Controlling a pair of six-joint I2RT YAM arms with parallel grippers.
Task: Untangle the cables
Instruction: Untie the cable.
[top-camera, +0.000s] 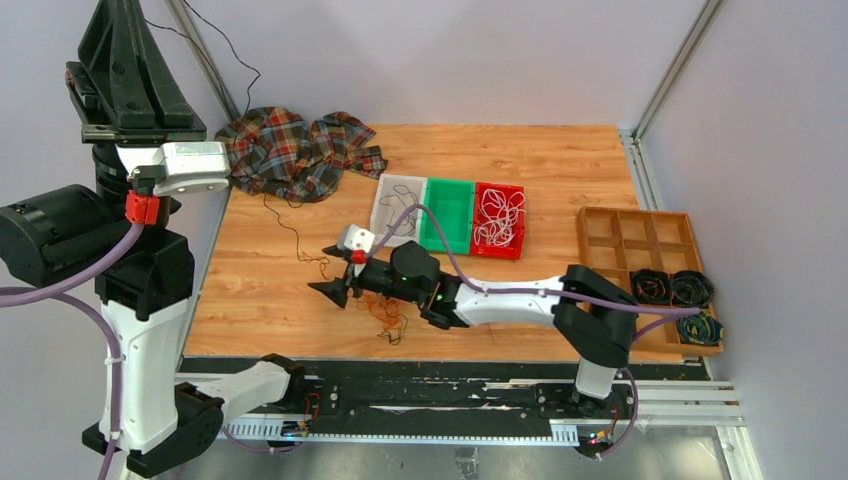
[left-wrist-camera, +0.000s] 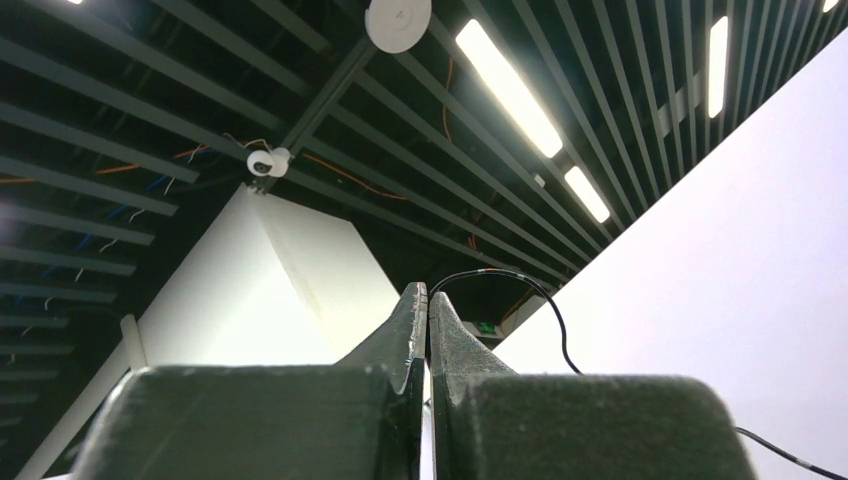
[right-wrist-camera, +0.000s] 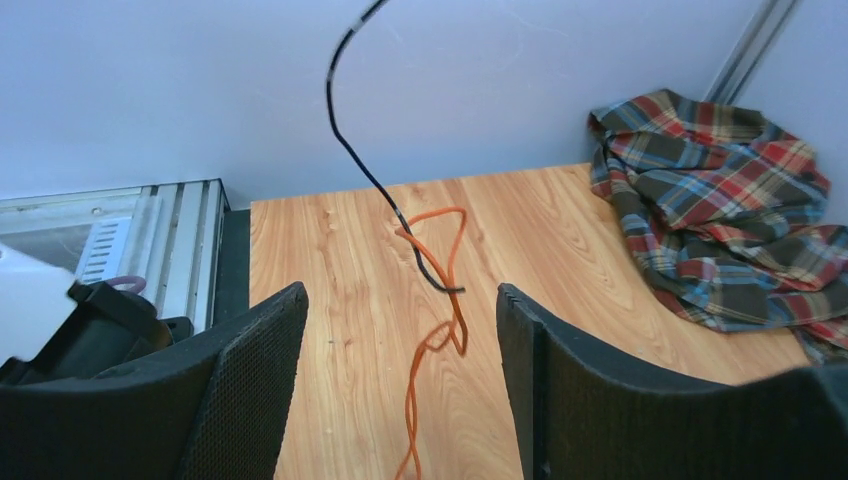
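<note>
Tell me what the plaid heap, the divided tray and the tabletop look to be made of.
Plaid heap: woven fabric, matte, probably cotton or flannel; it lies in soft crumpled folds. Divided tray: apparently unfinished light wood or plywood, matte, with thin straight partitions. Tabletop: wood-grain surface with a slight sheen, possibly laminate rather than solid wood; the grain pattern alone cannot settle it.
</note>
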